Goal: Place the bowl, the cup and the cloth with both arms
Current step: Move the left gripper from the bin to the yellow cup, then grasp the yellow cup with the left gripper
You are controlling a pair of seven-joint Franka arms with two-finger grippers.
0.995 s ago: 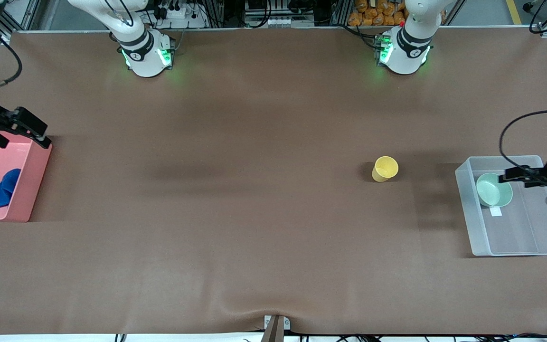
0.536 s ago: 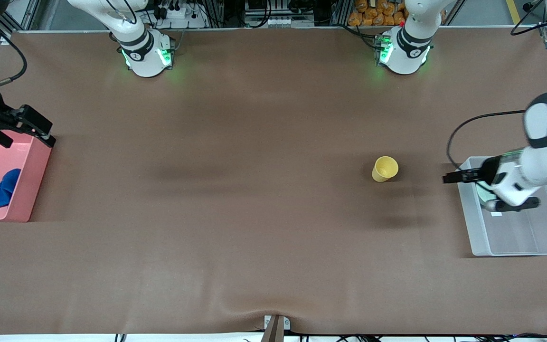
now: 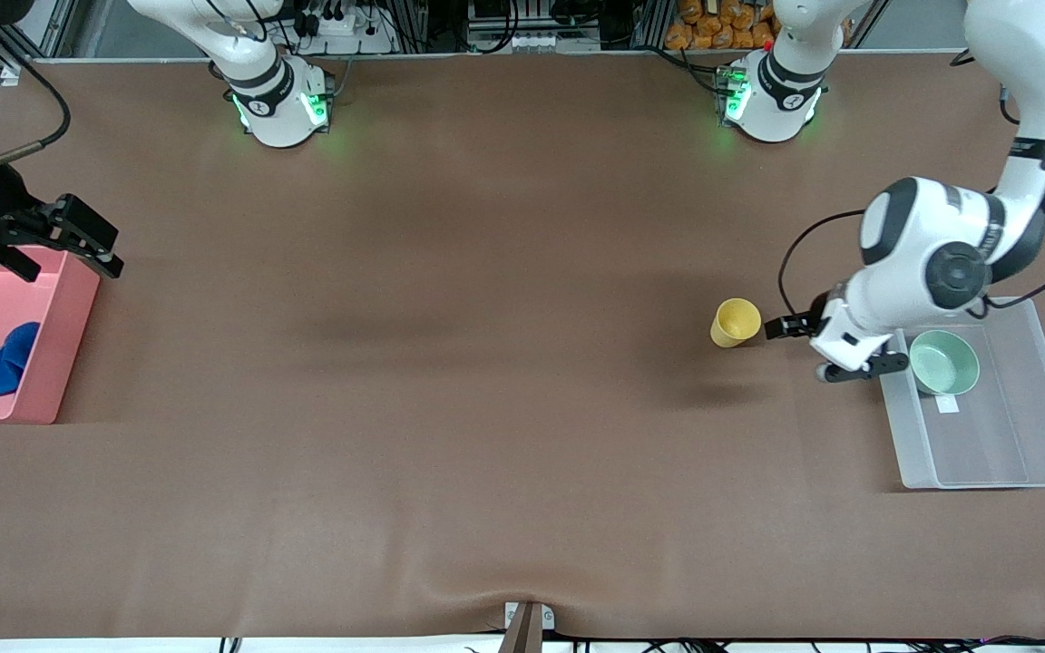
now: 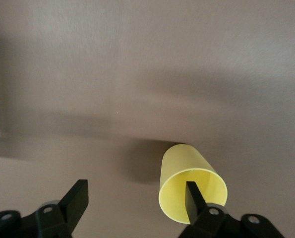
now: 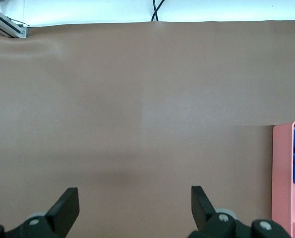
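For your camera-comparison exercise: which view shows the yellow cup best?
The left wrist view: the yellow cup is low and right of centre in it, mouth open toward the camera, one finger of the open left gripper in front of its rim. The front view shows the cup small on the table. The right wrist view does not show it.

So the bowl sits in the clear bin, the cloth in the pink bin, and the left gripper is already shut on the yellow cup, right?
Not quite. The bowl is in the clear bin and the cloth in the pink bin, but the left gripper is open, not shut on the cup. The left wrist view shows one finger in front of the cup's mouth and the other well clear of it.
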